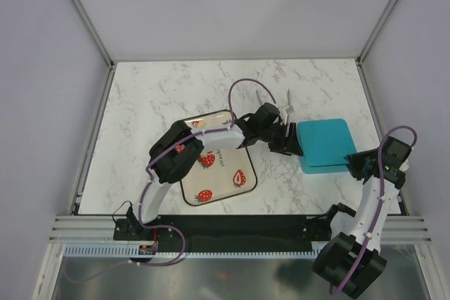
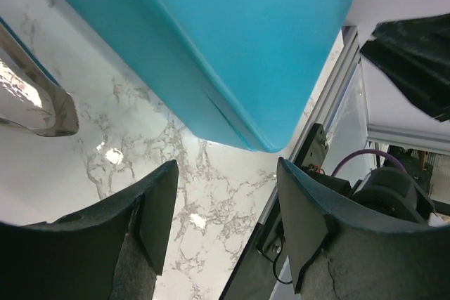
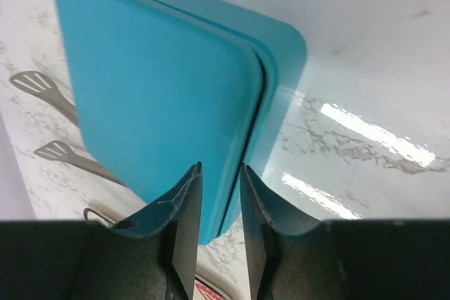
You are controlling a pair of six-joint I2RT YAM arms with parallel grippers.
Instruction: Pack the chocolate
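Note:
No chocolate shows in any view. A closed teal box with its lid on lies right of centre on the marble table. My left gripper is open and empty at the box's left edge. In the left wrist view the box fills the top and my left gripper has only bare marble between its jaws. My right gripper is at the box's near right corner. In the right wrist view its jaws stand a narrow gap apart, with the box's corner and lid seam showing in the gap.
A cream plate with red strawberry prints lies left of the box, partly under my left arm. Metal tongs lie behind my left gripper and also show in the left wrist view and the right wrist view. Frame rails edge the table.

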